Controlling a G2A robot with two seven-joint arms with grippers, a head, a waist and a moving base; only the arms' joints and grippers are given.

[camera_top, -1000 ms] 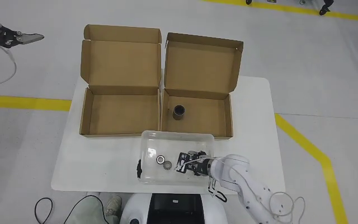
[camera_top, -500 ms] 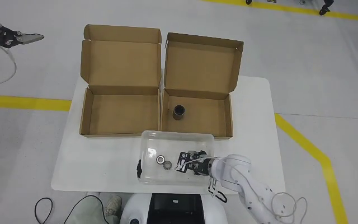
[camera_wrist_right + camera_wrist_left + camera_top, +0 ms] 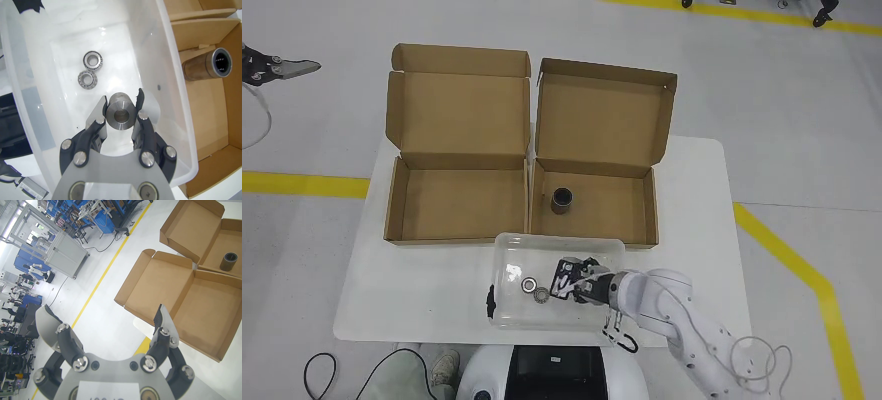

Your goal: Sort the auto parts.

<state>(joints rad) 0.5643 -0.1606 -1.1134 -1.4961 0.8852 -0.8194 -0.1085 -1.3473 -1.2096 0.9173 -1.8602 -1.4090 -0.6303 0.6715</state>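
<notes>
Desk [image 3: 692, 200]: white, with rounded corners.
Far half: left box [image 3: 457, 205] and right box [image 3: 614, 212], both open cardboard, stood side by side, lids laid back.
Near edge: clear plastic bin [image 3: 504, 262], just before the boxes.

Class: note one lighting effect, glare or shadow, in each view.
Top view: even light, soft shade inside the cardboard boxes; right wrist view: white glints on the clear bin and the steel sleeve in the right gripper; left wrist view: far windows glare white.

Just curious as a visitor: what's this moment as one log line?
right gripper: shut on steel bushing in clear bin | bin also: two bearings | left gripper: open, over floor | right box: dark cylinder
</notes>
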